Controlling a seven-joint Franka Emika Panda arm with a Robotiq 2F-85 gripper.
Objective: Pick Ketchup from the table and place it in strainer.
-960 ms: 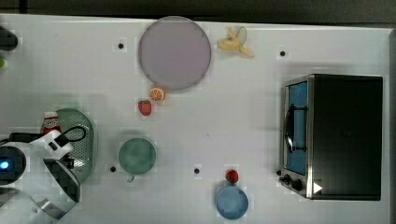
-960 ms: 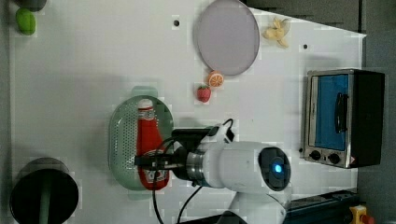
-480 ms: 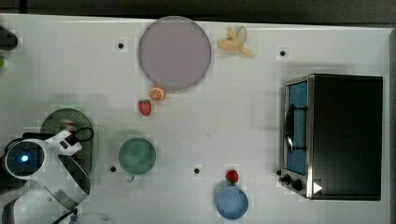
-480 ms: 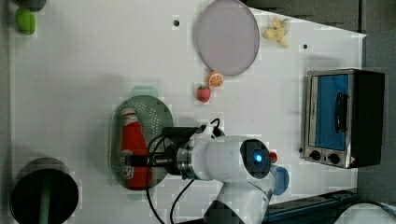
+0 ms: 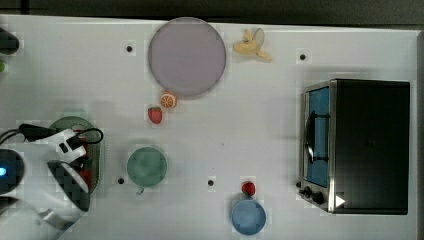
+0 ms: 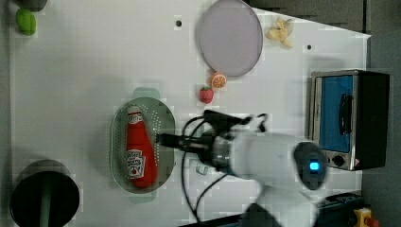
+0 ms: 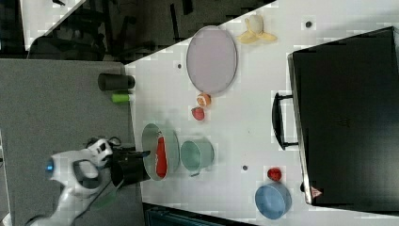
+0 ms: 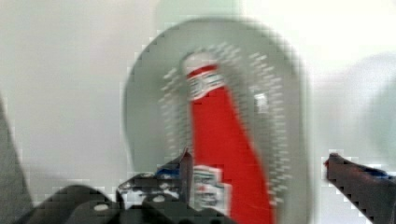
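One Ketchup [image 6: 137, 150] (released since) lies in strainer [image 6: 163, 118].

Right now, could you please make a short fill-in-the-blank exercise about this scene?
1. The Ketchup lies inside the ____.
2. The gripper is ____, holding nothing.
3. The strawberry sits beside the orange slice, just below the lilac ____ in the top view.

Missing words: strainer; open; plate

White surface [image 5: 260, 135] with small dark holes, evenly lit. Along the top view's upper edge, a dark band lies beyond it. In the right view, grey floor [image 7: 61, 113] borders the surface on the right view's left, with dark clutter above.
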